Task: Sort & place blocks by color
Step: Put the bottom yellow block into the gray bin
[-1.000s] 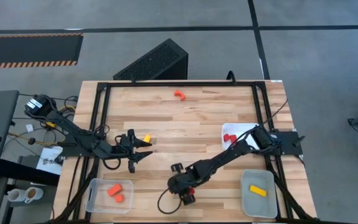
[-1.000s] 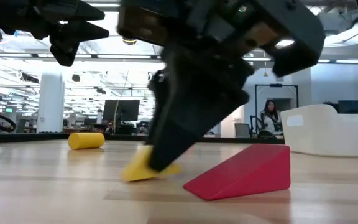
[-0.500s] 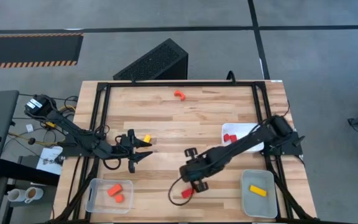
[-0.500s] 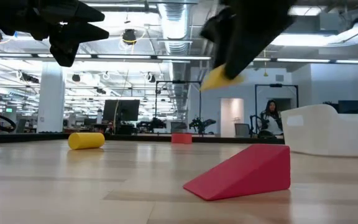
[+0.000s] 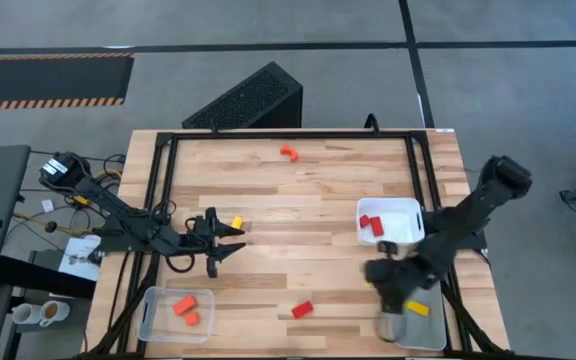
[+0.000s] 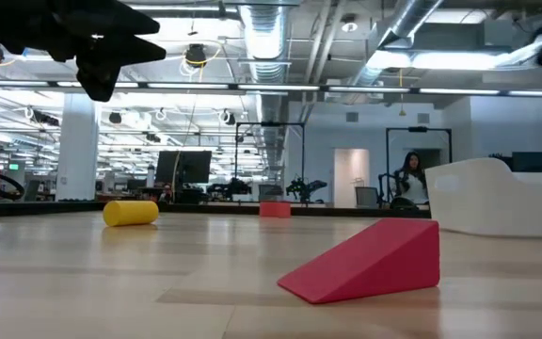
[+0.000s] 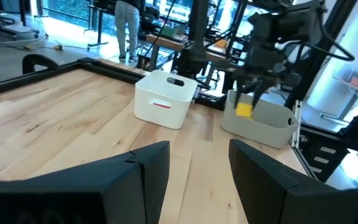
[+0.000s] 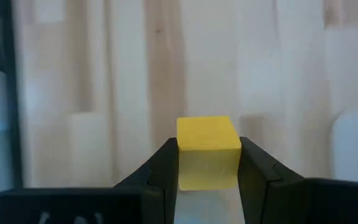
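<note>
The right gripper (image 8: 208, 163) squeezed a yellow block (image 8: 207, 151) and held it by the grey tray (image 5: 438, 320), likely to drop it in. The left gripper (image 5: 226, 238) waited, open and empty.

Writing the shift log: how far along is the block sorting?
Sorted: orange blocks in one tray, red blocks in another, one yellow block in a third. In hand: right gripper carries a yellow cube. Left: red wedge, orange arch, yellow cylinder.
</note>
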### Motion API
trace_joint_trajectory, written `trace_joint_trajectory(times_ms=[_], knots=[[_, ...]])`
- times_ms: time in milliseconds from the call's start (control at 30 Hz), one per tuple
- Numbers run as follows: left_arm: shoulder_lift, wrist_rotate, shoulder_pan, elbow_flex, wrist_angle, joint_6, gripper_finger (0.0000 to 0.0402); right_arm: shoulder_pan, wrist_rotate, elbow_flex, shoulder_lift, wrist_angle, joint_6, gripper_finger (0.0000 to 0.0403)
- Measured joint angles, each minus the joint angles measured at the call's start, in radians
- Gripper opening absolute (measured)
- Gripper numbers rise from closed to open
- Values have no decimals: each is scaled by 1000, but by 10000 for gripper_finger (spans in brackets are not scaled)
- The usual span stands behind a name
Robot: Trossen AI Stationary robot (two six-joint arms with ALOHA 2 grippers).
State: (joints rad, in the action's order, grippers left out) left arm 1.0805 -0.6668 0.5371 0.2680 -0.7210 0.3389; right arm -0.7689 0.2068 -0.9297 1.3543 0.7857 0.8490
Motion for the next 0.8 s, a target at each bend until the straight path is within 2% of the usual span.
trace_joint_trajectory(times_ms=[133, 267, 367, 467, 600, 800], knots=[[0, 4, -15, 0, 16, 13, 153, -134, -4, 35, -27, 49, 193, 124], [0, 5, -23, 0, 35, 23, 153, -232, -87, 38, 35, 116, 302, 129], [0, 6, -23, 0, 35, 23, 153, -275, -100, 38, 91, 117, 342, 138], [0, 6, -23, 0, 35, 24, 153, -292, -106, 38, 145, 119, 394, 153], [0, 6, -23, 0, 35, 25, 153, -281, -238, 38, 200, 122, 409, 192], [0, 24, -23, 0, 35, 35, 153, -255, -342, 38, 194, 113, 411, 243]])
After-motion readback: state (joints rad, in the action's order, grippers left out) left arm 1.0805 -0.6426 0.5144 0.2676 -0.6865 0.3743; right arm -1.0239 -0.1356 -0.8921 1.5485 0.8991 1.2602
